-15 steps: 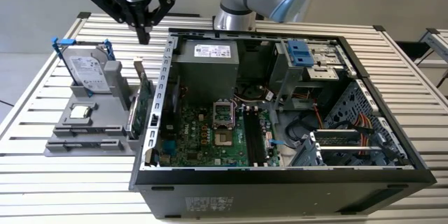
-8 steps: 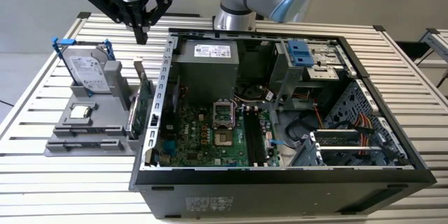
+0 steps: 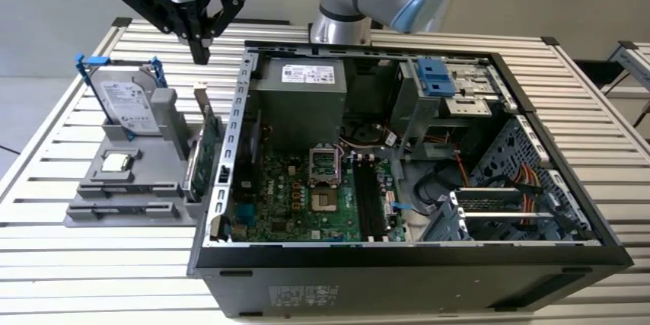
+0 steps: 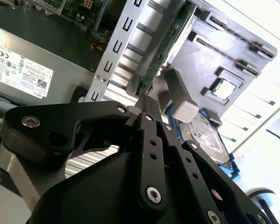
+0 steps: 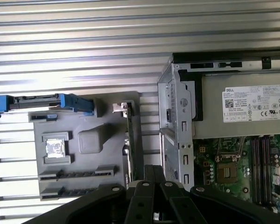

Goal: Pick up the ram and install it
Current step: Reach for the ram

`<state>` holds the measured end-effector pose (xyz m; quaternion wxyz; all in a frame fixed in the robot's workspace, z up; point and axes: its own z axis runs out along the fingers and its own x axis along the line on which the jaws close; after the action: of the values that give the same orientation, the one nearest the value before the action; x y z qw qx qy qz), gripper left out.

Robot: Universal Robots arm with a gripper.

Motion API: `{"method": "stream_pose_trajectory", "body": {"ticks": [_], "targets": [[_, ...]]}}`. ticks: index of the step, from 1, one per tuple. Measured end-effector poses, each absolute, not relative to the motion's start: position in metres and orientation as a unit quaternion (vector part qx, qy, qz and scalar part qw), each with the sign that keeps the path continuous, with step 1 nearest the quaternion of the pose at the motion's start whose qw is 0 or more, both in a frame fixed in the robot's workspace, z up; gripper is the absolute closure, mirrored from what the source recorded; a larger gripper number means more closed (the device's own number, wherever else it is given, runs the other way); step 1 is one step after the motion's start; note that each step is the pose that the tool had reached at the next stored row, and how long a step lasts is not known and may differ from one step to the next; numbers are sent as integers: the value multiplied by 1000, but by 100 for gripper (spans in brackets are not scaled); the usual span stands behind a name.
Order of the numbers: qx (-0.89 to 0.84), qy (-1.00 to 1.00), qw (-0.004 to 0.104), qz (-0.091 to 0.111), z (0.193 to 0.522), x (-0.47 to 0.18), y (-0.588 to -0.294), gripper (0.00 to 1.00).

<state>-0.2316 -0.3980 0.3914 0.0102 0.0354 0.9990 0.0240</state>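
The gripper (image 3: 200, 52) hangs high over the slatted table (image 3: 61, 264), its dark fingers drawn together to a single tip with nothing seen between them. In the second wrist view the fingertips (image 4: 147, 105) meet in the same way. In the exterior view the gripper sits above the far end of the grey tray (image 3: 87, 217), in line with the metal bracket (image 3: 200, 95) of the upright green expansion card (image 3: 210, 146). That card stands on the tray, along its edge next to the open computer case (image 3: 406, 253). The ram I cannot pick out with certainty. At the tray's opposite end, in the first wrist view, two long slots (image 5: 77, 174) with clips at their ends each show a thin dark strip, and I cannot tell whether either strip is the stick standing on edge. Those slots lie well apart from the gripper, beyond the hard drive (image 3: 130, 104) in its blue frame and the small square chip (image 3: 118, 161).
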Motion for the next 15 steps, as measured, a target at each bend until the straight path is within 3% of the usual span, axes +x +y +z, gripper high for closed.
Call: {"method": "stream_pose_trajectory", "body": {"ticks": [15], "targets": [[35, 999, 10, 24, 391, -244, -398, 100]]}}
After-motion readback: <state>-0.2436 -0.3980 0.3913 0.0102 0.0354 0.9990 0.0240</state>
